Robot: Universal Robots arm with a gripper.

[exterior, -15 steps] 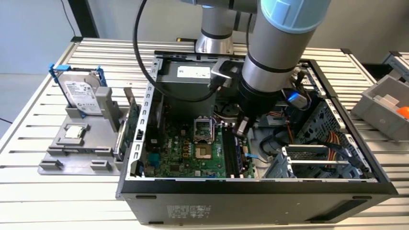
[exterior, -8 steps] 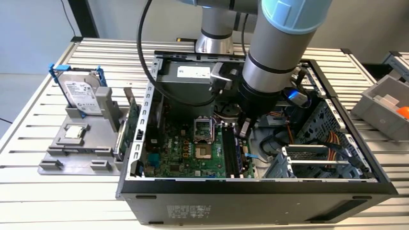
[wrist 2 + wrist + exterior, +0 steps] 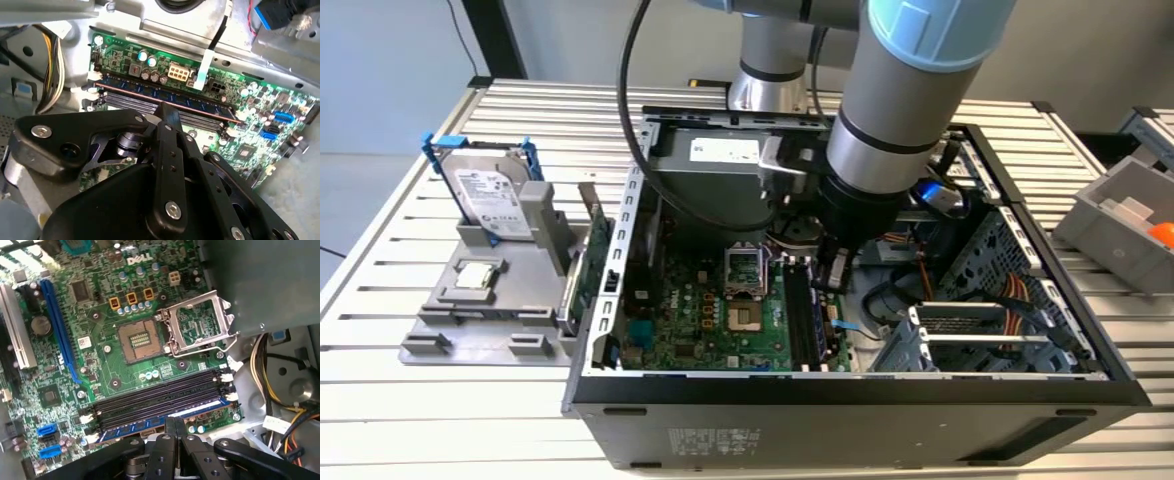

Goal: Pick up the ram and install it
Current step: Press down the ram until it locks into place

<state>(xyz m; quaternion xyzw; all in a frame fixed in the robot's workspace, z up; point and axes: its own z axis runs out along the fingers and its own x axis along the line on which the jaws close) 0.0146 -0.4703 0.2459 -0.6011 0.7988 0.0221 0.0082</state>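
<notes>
Ram [image 3: 165, 97] lying in the outermost motherboard slot [image 3: 165, 395], long axis parallel to the slots. Fingers [image 3: 170, 117] pinched narrow, directly above its mid-length, tips at or touching the top edge; grip on it unclear.

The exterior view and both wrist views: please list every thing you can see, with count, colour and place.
computer case: one, black, open, on the slatted table.
motherboard: one, green, inside the case.
ram: one, dark blue, lying along the outermost memory slot, under the pincer.
hard drive: one, silver in a blue bracket, upright on the grey stand at the exterior view's left.
bin: one, grey, at the exterior view's right.
arm: one, reaching down into the case.
pincer: one, black, above the ram.
</notes>
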